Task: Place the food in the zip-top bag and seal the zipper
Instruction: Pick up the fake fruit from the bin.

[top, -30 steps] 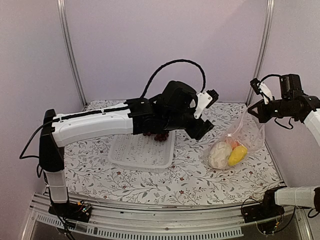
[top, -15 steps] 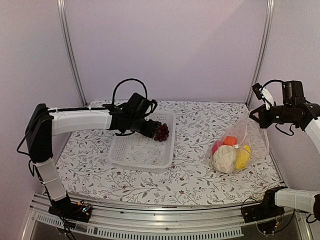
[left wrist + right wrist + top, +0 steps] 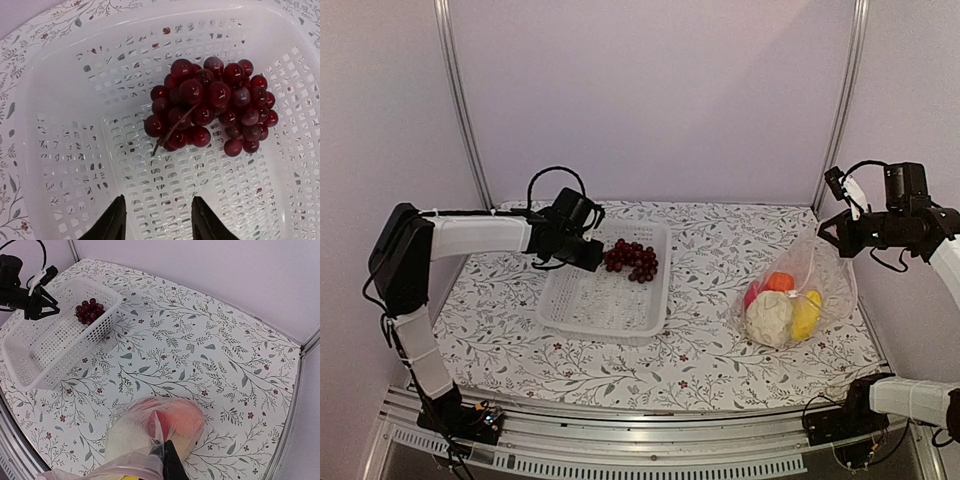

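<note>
Dark purple grape bunch point(image 3: 210, 105) at 1 o'clock inside the white perforated basket point(image 3: 582, 318); left gripper point(image 3: 157, 220) at its 9 o'clock, jaws spread, empty. At the basket's 3 o'clock, zip-top bag point(image 3: 832, 272) holding cauliflower point(image 3: 769, 318), orange point(image 3: 779, 282), yellow piece point(image 3: 806, 313) and red pepper point(image 3: 752, 295); right gripper point(image 3: 822, 226) pinching its upper edge.

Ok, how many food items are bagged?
4 visible in the bag: white cauliflower in front, orange fruit behind it, yellow piece at its right, red pepper at its left. More may be hidden.
</note>
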Available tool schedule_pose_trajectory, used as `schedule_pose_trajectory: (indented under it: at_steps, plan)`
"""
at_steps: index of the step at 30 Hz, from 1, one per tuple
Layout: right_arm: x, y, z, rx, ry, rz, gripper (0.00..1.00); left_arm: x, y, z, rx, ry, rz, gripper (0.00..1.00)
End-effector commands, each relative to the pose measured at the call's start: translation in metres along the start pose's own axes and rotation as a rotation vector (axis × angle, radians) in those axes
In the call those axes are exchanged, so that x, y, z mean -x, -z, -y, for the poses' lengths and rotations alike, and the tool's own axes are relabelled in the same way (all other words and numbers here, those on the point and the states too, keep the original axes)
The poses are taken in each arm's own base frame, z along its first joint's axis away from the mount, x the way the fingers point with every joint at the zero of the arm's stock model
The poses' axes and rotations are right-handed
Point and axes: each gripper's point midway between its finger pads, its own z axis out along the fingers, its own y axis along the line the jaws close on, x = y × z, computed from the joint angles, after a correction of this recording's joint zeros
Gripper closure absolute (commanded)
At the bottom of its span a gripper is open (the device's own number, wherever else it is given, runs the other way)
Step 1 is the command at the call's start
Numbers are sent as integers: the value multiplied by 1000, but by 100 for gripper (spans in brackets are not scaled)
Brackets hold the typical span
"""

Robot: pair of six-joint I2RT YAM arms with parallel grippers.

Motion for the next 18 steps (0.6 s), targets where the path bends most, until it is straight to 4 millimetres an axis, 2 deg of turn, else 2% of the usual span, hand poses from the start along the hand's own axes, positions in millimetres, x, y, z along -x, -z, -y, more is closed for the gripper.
schedule_pose_trajectory:
  at_steps: [1, 9, 18]
  plan:
    - [2, 1, -2, 14, -4, 19, 100, -11, -18, -2, 13, -84, -52, 58]
    - [1, 0, -4, 30, -8, 16, 100, -14, -46, -12, 49, -125, -80, 59]
    - [-2, -3, -5, 38, -12, 10, 100, -22, -75, -17, 70, -170, -90, 65]
